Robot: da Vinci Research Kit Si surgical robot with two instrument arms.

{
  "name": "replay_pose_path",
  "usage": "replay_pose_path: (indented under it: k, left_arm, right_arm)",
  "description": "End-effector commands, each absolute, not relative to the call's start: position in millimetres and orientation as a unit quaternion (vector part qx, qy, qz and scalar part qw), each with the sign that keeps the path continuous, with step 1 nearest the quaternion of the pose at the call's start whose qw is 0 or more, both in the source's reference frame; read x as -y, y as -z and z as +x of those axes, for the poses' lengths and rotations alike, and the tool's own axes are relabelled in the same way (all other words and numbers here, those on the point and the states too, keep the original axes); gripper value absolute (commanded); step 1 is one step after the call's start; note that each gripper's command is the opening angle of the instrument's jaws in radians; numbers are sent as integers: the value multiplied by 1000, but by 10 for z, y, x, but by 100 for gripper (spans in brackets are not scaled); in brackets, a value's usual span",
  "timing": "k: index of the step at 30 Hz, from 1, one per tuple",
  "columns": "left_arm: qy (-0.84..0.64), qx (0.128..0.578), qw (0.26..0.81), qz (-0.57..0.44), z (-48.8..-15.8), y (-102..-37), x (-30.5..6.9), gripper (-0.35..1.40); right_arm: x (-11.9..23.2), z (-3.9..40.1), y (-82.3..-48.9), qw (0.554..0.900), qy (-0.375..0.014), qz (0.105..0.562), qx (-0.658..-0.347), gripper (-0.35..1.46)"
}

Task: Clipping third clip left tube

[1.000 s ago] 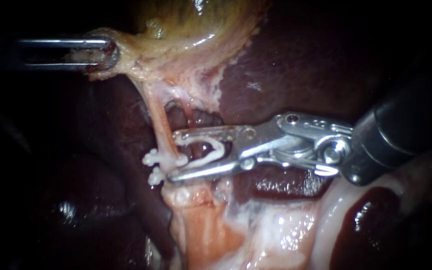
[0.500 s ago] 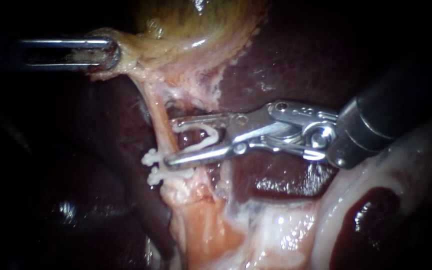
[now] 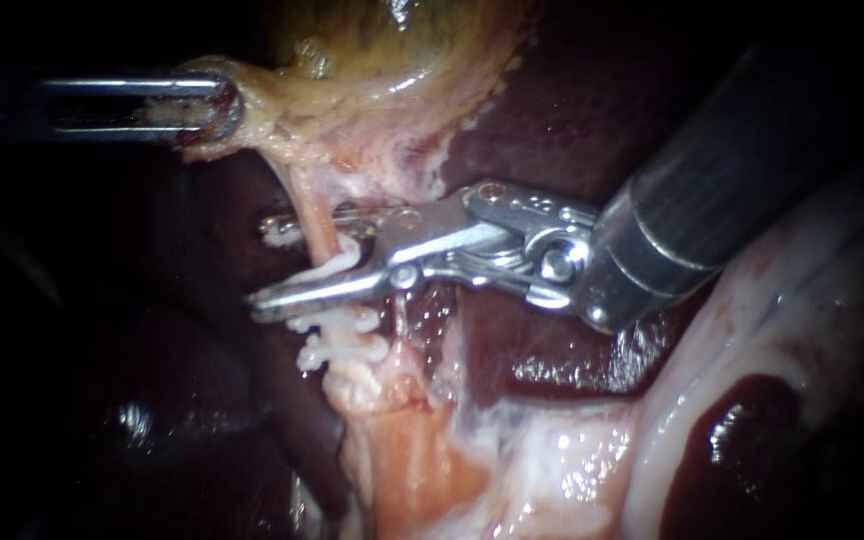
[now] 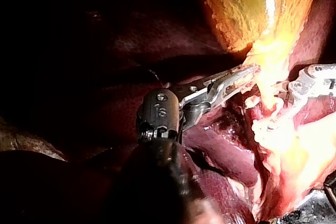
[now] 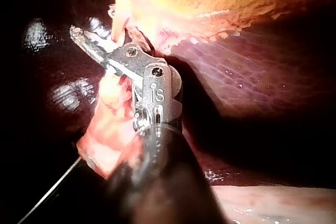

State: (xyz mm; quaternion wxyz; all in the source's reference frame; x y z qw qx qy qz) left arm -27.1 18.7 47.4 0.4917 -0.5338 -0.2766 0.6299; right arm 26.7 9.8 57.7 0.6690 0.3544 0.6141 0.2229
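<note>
My left instrument (image 3: 207, 105) comes in from the left, and its claw is closed on the pale, yellowish edge of the gallbladder (image 3: 392, 50), at the place where the gallbladder becomes narrow. The left wrist view shows the same grip, with the tissue pressed between both halves of the claw. From there the left tube (image 3: 310, 205) runs down as a thin pink strand, drawn straight, towards the lighter tissue below. My right instrument (image 3: 264, 268) comes in from the upper right, and its claw stands narrow but not fully closed, across the left tube. One half passes behind the tube and the other half in front of it, so the tube lies between them. In this claw sits a white clip (image 3: 340, 258), held from both sides, and it curves around the tube. Just below, two other white clips (image 3: 312, 350) sit on the same tube, close to one another, and the upper one lies just beside the lower half of the claw. The dark red liver (image 3: 572, 120) lies behind all of this. In the right wrist view the metal joint of the right instrument carries small engraved marks, and the tube passes down between the two halves of the claw.
</note>
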Motion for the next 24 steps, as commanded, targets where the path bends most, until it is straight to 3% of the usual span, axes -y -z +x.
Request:
replay_pose_path:
  k: [1,7,16,20,24]
  left_arm:
    - [-630,277,492,-534,-271,-474,-187,-35]
    - [-630,277,492,-534,-271,-474,-187,-35]
    - [-630,277,492,-534,-271,-474,-187,-35]
    - [-630,276,492,-534,-271,-474,-187,-35]
    - [-630,276,492,-534,-271,-473,-187,-35]
  right_arm:
    - [-100,266,-571,668,-219,352,-618,50]
    - [-108,267,-539,663,-209,344,-631,49]
    - [-107,267,-529,661,-207,344,-634,43]
    - [-107,261,-527,662,-210,341,-634,29]
    - [-107,253,-524,661,-209,343,-634,-2]
